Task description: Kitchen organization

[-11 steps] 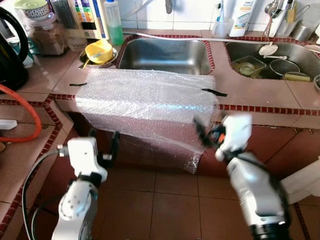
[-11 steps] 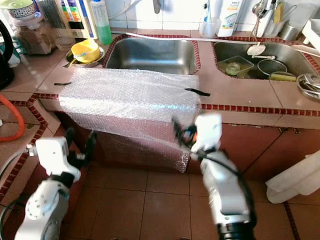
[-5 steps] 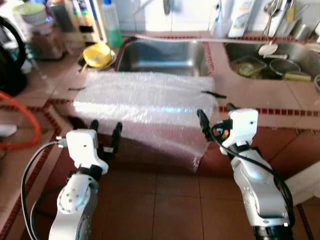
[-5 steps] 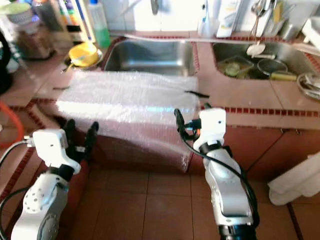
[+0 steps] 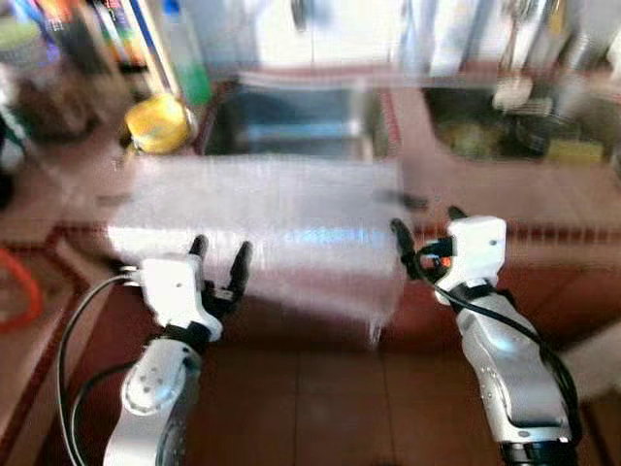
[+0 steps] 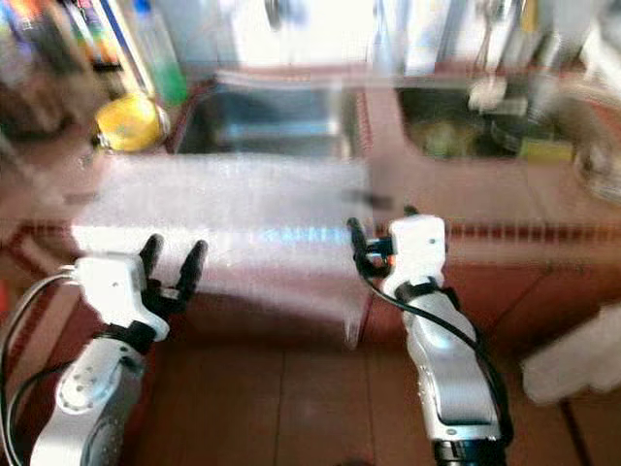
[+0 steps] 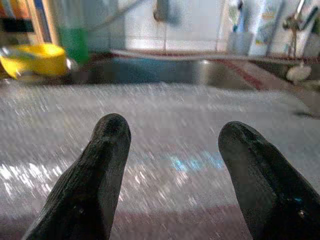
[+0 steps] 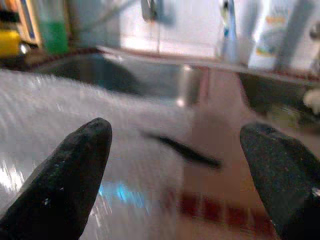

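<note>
Bubble wrap point(image 5: 262, 209): a clear sheet is spread across the tiled counter point(image 5: 505, 189) in front of the left sink point(image 5: 291, 121), its near edge draped over the counter's lip and hanging down the front. It appears pinned at each end by a dark strip of tape point(image 8: 182, 149) — judged to be why it lies flat instead of sliding off.

Left gripper point(image 5: 218, 260): raised just above counter height, in front of the lip, toward the sheet's left end; its two black fingers point(image 7: 95, 175) are spread apart with nothing between them, aimed at the sheet.

Right gripper point(image 5: 424, 225): held at the sheet's right corner, close to the tape; its fingers point(image 8: 67, 185) are parted wide and empty, the corner and the tape seen through the gap.

Placement, as judged: the two arms are set one at each end, so the sheet can be taken at both ends together and lifted without sagging or tearing.

Step in hand: the approach only — no hold has been made yet.

Surroundings: a yellow bowl point(image 5: 160, 121) and a green bottle point(image 5: 184, 53) stand left of the sink; a second basin point(image 5: 505, 126) with dishes lies to the right. The head views are blurred.
</note>
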You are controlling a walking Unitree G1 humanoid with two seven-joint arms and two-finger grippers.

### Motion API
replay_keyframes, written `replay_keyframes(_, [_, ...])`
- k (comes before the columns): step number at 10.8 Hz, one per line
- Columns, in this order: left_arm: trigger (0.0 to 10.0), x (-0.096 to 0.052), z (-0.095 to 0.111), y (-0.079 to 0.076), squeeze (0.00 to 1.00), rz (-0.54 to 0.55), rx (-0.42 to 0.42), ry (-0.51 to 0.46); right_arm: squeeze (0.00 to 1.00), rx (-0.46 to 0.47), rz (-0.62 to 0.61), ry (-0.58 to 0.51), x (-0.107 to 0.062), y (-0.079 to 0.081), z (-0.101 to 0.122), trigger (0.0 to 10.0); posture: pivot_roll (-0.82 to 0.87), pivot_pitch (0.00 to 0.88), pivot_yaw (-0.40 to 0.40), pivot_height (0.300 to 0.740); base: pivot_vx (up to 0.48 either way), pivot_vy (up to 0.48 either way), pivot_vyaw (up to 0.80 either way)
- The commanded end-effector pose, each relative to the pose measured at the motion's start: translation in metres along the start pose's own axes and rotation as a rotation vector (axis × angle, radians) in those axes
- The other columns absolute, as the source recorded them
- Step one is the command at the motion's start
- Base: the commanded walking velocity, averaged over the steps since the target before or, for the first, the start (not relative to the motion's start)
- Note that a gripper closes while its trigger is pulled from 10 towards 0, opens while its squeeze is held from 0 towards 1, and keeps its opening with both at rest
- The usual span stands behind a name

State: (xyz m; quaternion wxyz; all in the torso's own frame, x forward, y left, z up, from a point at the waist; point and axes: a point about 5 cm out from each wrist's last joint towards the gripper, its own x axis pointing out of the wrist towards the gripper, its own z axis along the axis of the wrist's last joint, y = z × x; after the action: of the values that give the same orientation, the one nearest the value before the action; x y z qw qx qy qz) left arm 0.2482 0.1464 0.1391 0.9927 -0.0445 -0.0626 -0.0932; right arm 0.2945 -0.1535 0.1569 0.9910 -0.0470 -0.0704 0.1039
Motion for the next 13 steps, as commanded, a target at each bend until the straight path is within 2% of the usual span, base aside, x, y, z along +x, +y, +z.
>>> replay_keyframes(1, [10.0,-0.004,0.001,0.009,0.0,0.032,0.023,0.007,0.0,0.003,0.031,-0.021,0.002,0.01,0.005,10.0,-0.11,0.143,0.061,0.74,0.454,0.0,0.0])
replay_keyframes(9, [10.0,-0.004,-0.001,0.007,0.0,0.018,0.029,0.016,0.0,-0.002,0.04,-0.028,0.004,0.013,0.005,10.0,-0.11,0.139,0.063,0.74,0.453,0.0,0.0])
replay_keyframes(11, [10.0,-0.004,0.0,0.0,0.0,-0.011,-0.025,0.003,0.0,0.0,0.046,-0.033,0.004,0.014,0.006,10.0,-0.11,0.139,0.062,0.74,0.137,0.0,0.0])
replay_keyframes(13, [10.0,-0.004,-0.001,-0.002,0.0,-0.006,-0.036,0.018,0.0,-0.009,0.059,-0.037,0.002,0.016,0.006,10.0,-0.11,0.14,0.061,0.74,0.0,0.0,0.0])
